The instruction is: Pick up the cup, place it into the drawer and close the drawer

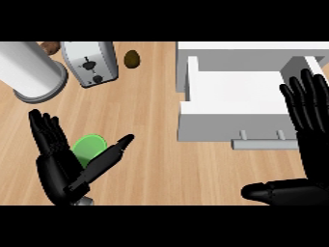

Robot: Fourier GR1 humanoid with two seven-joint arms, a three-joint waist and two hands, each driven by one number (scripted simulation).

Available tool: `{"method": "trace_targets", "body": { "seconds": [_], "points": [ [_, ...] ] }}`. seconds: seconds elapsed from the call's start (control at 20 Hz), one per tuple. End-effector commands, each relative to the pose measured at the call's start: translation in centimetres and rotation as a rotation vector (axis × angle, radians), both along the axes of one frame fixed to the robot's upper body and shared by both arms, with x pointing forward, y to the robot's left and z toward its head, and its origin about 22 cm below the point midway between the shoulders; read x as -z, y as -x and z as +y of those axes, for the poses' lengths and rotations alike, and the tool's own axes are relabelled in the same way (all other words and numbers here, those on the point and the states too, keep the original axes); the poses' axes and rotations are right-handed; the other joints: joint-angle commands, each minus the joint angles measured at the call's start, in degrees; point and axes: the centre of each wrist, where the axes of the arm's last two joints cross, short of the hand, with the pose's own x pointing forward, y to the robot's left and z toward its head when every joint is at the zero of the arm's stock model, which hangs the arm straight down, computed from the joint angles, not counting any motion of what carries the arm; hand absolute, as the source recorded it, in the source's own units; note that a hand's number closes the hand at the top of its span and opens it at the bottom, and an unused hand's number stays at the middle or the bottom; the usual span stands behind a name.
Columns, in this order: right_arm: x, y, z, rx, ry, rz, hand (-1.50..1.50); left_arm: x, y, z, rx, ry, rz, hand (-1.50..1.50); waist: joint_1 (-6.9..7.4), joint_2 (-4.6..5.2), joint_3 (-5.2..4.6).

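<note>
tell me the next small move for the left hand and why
Probably lower the still-open left hand and draw it back to line up with the green cup: the cup shows between its straight fingers and thumb, not yet gripped, and the white drawer already stands open to receive it.

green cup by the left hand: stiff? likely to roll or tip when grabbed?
The green cup looks like a smooth, rigid shell, so probably stiff and somewhat slippery. It seems small beside the left hand, likely light. Its round form could roll if knocked over; how it stands is partly hidden.

Green cup (90, 147) low left on counter, white drawer (231, 103) pulled open, well apart
</note>
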Motion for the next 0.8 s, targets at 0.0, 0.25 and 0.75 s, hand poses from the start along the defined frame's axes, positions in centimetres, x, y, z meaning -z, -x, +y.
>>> {"method": "trace_targets", "body": {
  "seconds": [0.0, 0.25, 0.75],
  "points": [
    [-0.5, -1.1, -1.2, -0.011, 0.010, 0.006, -1.50, 1.7, 2.2, 1.6, -0.045, 0.012, 0.044, -1.50, 0.29, 0.00, -0.01],
    [0.0, 0.3, -0.3, -0.011, 0.001, 0.008, -1.50, 4.3, 1.7, 3.4, -0.086, 0.029, 0.061, -1.50, 0.09, 0.00, -0.02],
    [-0.6, 1.0, -1.2, -0.010, 0.009, 0.018, -1.50, 7.6, 2.0, 3.5, -0.068, 0.043, 0.100, -1.50, 0.02, -0.01, 0.02]
  ]
}}
